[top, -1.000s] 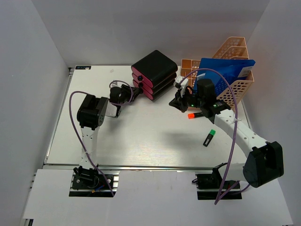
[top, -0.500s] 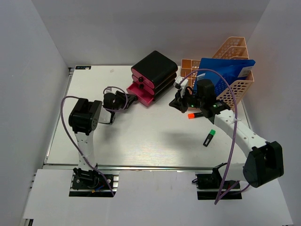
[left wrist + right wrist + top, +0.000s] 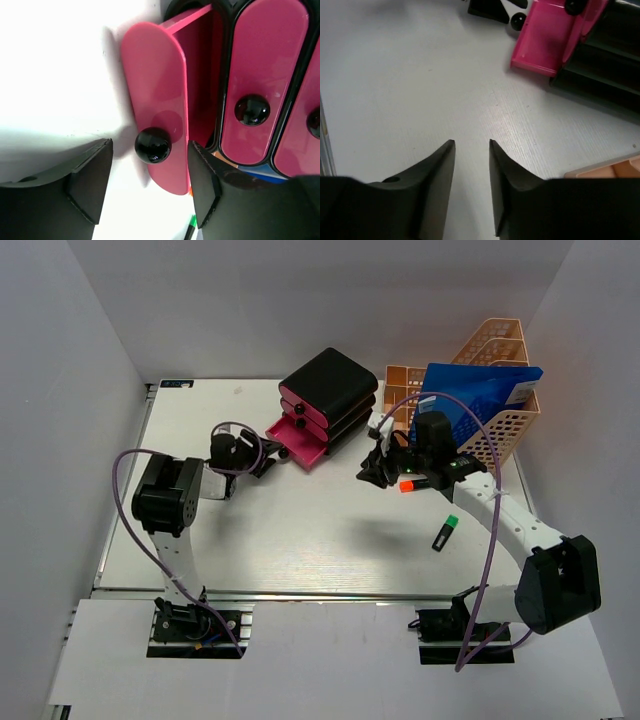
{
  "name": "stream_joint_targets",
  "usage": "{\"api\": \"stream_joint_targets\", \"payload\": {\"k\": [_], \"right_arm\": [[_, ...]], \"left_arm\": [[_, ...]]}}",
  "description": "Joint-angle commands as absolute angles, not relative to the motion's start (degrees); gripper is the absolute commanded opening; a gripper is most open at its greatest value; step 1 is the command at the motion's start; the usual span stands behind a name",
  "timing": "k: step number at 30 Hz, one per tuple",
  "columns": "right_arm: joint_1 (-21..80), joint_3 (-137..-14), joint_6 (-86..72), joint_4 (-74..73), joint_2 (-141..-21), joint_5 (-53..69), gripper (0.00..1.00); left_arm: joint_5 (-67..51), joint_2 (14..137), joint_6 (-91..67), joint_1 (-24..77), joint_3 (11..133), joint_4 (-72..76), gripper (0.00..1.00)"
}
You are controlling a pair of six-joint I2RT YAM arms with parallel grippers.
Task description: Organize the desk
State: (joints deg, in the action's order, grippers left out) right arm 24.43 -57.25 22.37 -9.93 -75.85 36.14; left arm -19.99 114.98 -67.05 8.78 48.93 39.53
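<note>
White-walled booth point(image 3: 300, 310): holds the desk point(image 3: 300, 530) flat on its floor, long axis left-right, rail point(image 3: 300, 592) along the near edge; left gripper point(image 3: 149, 185) wide around the knob point(image 3: 152, 145) of the open drawer point(image 3: 155, 95), right gripper point(image 3: 471, 150) narrowly parted, seemingly empty.

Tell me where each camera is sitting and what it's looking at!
Top camera: high behind the robot, looking down on the desk; the left arm and right arm show.
Left wrist camera: on the left arm, facing the pink drawer and its black knob; fingers of the left claw show either side.
Right wrist camera: on the right arm, looking down at the desk; fingers of the right claw show at the bottom.
Shared: all three see the open pink drawer.
</note>
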Motion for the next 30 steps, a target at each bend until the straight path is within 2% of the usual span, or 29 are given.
{"api": "stream_joint_targets", "payload": {"k": [1, 2, 5, 10, 12, 13, 14, 17, 18, 19, 21, 22, 23, 26, 27, 28, 30], "right_arm": [[24.3, -57.7, 30.2, -13.4, -75.9, 42.1, 0.45], [24.4, -57.7, 31.7, -14.3, -75.9, 43.8, 0.52], [24.3, -57.2, 37.1, -17.5, -75.9, 45.8, 0.60], [24.5, -54.8, 43.9, -18.8, -75.3, 46.3, 0.62], [24.2, -53.3, 46.8, -18.7, -75.1, 46.2, 0.53], [24.2, -52.9, 47.7, -18.7, -75.1, 46.1, 0.44], [24.2, -52.7, 48.4, -18.8, -75.2, 45.6, 0.24], [24.1, -52.5, 48.6, -18.4, -75.8, 43.0, 0.04], [23.9, -52.3, 48.3, -18.3, -75.7, 41.7, 0.04], [24.1, -51.6, 47.9, -18.1, -75.5, 38.5, 0.06], [24.3, -50.4, 47.8, -17.8, -74.2, 34.5, 0.19], [24.4, -49.1, 48.1, -17.8, -73.7, 30.5, 0.29], [24.3, -48.3, 48.0, -18.2, -72.3, 29.1, 0.34], [23.6, -47.1, 50.1, -22.0, -70.1, 24.6, 0.48], [23.6, -46.4, 50.8, -23.5, -69.2, 23.0, 0.49], [23.3, -45.0, 52.4, -24.2, -67.5, 20.1, 0.51], [22.9, -44.0, 55.6, -27.1, -66.0, 15.7, 0.53]], "left_arm": [[-20.3, 110.5, -63.7, 8.6, 51.1, 34.5, 0.71], [-20.3, 109.9, -62.9, 8.6, 51.3, 32.6, 0.72], [-20.2, 106.5, -60.2, 8.1, 51.6, 28.8, 0.72], [-19.4, 97.6, -53.1, 6.9, 51.2, 17.1, 0.73], [-19.4, 94.1, -49.9, 6.3, 50.8, 13.6, 0.72], [-19.4, 90.6, -45.7, 6.3, 50.7, 10.3, 0.71], [-19.5, 88.6, -43.4, 5.7, 50.8, 8.1, 0.70], [-20.9, 80.9, -34.8, 5.0, 50.6, 1.2, 0.54], [-21.1, 78.8, -33.2, 5.0, 49.7, 0.4, 0.39], [-21.7, 74.4, -30.2, 5.0, 49.0, -2.5, 0.30], [-23.7, 70.0, -27.5, 5.0, 46.3, -3.8, 0.12], [-24.9, 68.0, -24.8, 5.0, 45.4, -4.3, 0.03], [-25.9, 64.4, -23.4, 5.0, 44.3, -4.5, 0.02], [-25.9, 58.8, -19.8, 6.1, 40.1, -4.5, 0.03], [-26.7, 57.8, -19.6, 6.2, 39.6, -3.8, 0.09], [-27.8, 56.6, -20.1, 5.6, 39.0, -3.6, 0.24], [-28.6, 55.6, -19.7, 5.6, 40.3, -4.7, 0.34]]}}
